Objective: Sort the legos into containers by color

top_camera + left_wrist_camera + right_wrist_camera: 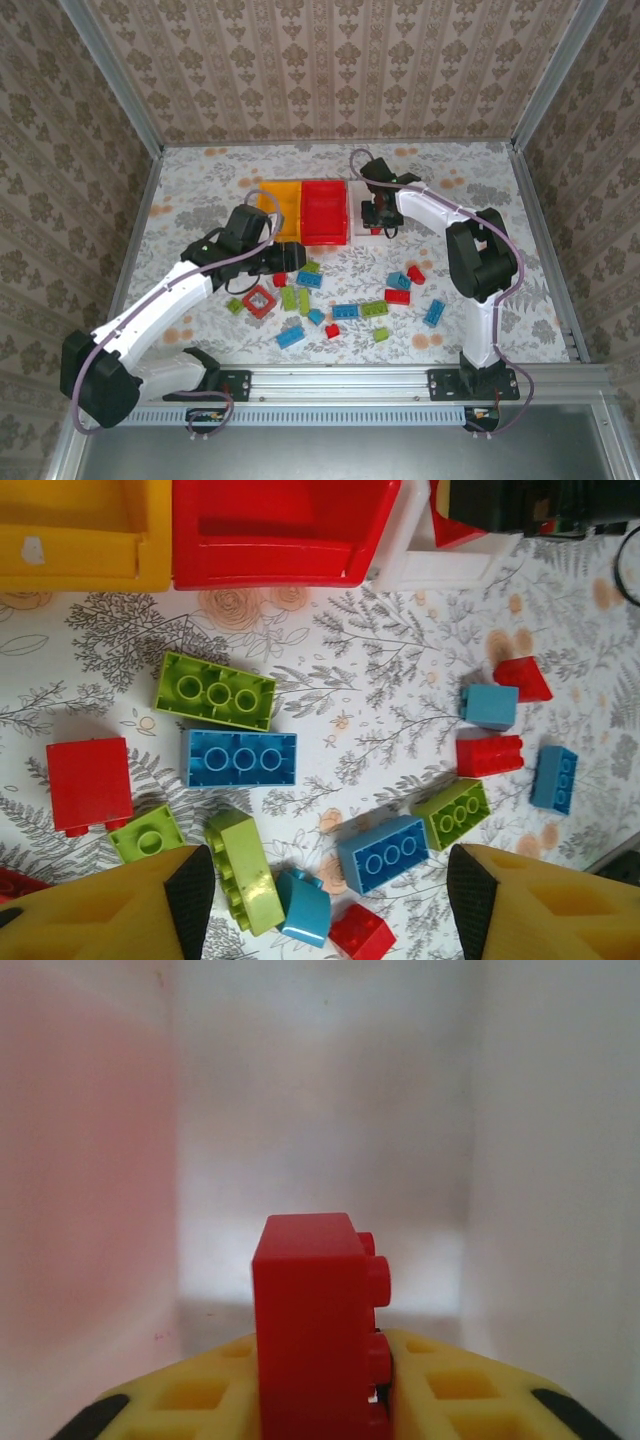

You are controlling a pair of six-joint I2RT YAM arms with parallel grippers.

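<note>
Pinching a red brick within the white bin, right pincer

Three walls are standing around the table, and they are wearing tan paper with brown flower shapes all over. The back wall is filling the top of the picture, and the side walls are closing in at the left and right edges. Shiny metal posts are running down from the upper corners. The table cover is showing gray leaves and small orange flowers on white. A silver rail is lying across the bottom, with a flat gray strip under it. Soft, even light is falling everywhere.
</note>
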